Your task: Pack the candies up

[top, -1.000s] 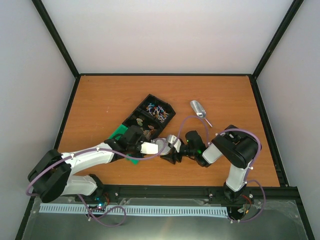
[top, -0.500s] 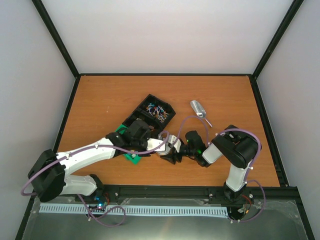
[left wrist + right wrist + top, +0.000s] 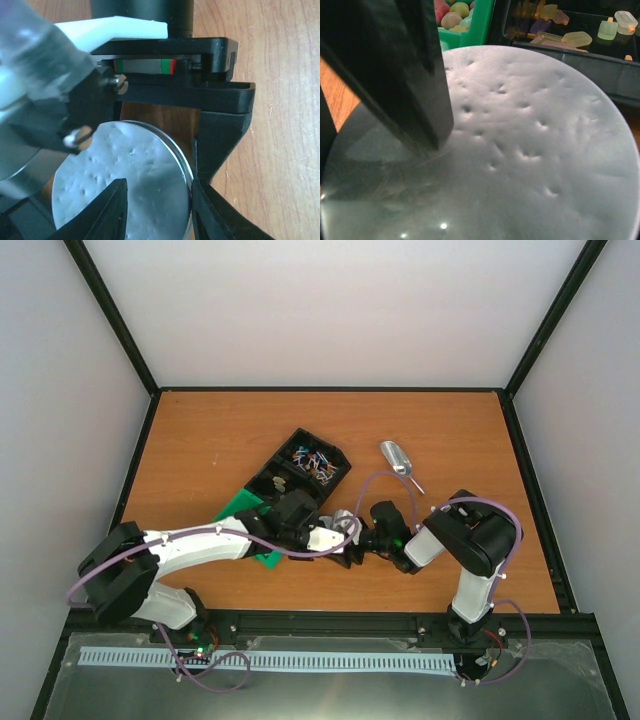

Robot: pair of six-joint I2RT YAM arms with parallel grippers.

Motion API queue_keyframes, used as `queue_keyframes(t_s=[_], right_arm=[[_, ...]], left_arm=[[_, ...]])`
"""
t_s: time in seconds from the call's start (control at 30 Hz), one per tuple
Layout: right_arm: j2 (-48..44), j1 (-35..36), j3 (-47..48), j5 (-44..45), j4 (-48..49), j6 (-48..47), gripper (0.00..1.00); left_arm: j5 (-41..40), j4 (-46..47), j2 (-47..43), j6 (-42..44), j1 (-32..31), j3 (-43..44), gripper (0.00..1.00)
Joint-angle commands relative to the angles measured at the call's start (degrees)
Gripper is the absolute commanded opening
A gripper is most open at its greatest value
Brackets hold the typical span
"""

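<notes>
Candies [image 3: 313,460] lay heaped in the far compartment of 1 black tray [image 3: 272,472], w/ 2 pincers meeting at 1 round silvery disc [image 3: 520,150].
Top view counted 1 metal scoop [image 3: 397,458] lying apart to the right on the table [image 3: 220,430], 1 green box [image 3: 243,505] partly under the left arm, and sweets too many to count. Only the left wrist cam showed the left gripper [image 3: 159,185] part-open, fingers straddling the disc's dimpled face, grip unclear. For the right gripper [image 3: 348,538], its own cam showed 1 left-gripper finger [image 3: 395,65] across the disc; couldn't tell if it was clamped. That cam also caught round sweets in the green box.
</notes>
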Motion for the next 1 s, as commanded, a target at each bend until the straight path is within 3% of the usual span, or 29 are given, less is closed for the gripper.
queue_keyframes(t_s=[0.0, 0.37, 0.97], right_arm=[[1.4, 0.7, 0.2, -0.2, -1.8, -1.0, 0.42], [1.5, 0.7, 0.1, -0.8, -1.7, -1.5, 0.42], [1.5, 0.7, 0.1, -1.3, -2.2, -1.8, 0.41]], left_arm=[[-0.9, 4.0, 1.9, 0.5, -0.7, 0.4, 0.36], [-5.8, 5.9, -0.6, 2.5, -0.1, -6.1, 0.15], [-7.3, 3.9, -8.2, 8.0, 8.1, -12.5, 0.12]])
